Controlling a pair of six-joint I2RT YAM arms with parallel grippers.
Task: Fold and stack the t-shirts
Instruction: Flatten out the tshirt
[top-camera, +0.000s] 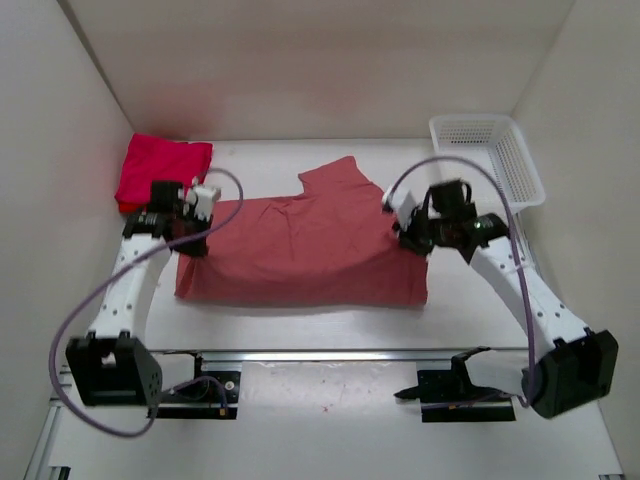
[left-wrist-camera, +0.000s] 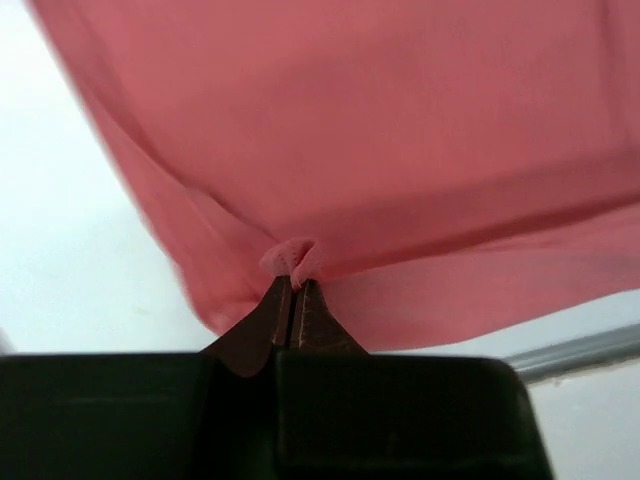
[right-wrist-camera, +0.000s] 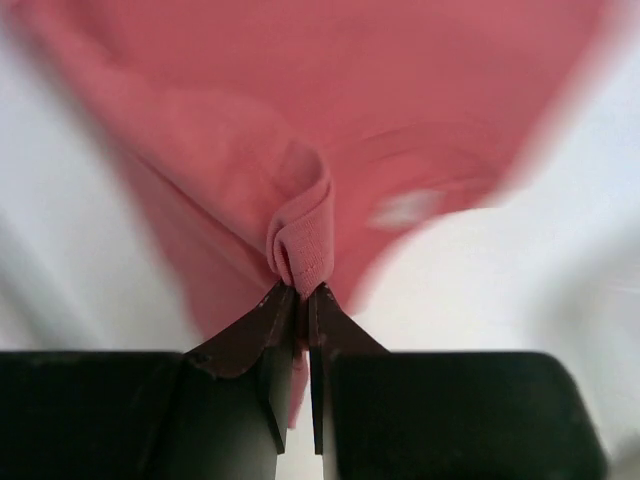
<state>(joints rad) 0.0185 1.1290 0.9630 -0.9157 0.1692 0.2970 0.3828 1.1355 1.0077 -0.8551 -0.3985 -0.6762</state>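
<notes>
**Desk:** What is seen nearest the lens?

**Caption:** The bases of two arms are bolted at the near edge of the white counter (top-camera: 320, 325). One arm is stretched up the left side and the other up the right.

**Desk:** How are the claws set?

**Caption:** The left claw (left-wrist-camera: 292, 285) is pressed together on a small pinch of pink cloth, which is puckered at its tips. The right claw (right-wrist-camera: 300, 292) is likewise clamped on the same garment. A doubled ridge of fabric with a stitched edge is caught between its jaws.

**Desk:** Where is the garment placed?

**Caption:** The salmon pink t-shirt (top-camera: 300, 250) is spread across the middle of the counter, between the two arms. Its left edge is held by the left claw and its right edge by the right claw. The near edge is laid roughly straight from left to right. A sleeve is pointed toward the far side, slightly right of centre. The right wrist view is blurred, so the finer folds there cannot be made out.

**Desk:** And farther back?

**Caption:** A folded red t-shirt (top-camera: 165, 165) is placed in the far left corner, just beyond the left claw. Whether it is touched by the pink shirt cannot be told. Whether another shirt is folded beneath it cannot be told either. A white mesh basket (top-camera: 515, 165) is set in the far right corner, against the right wall.
</notes>
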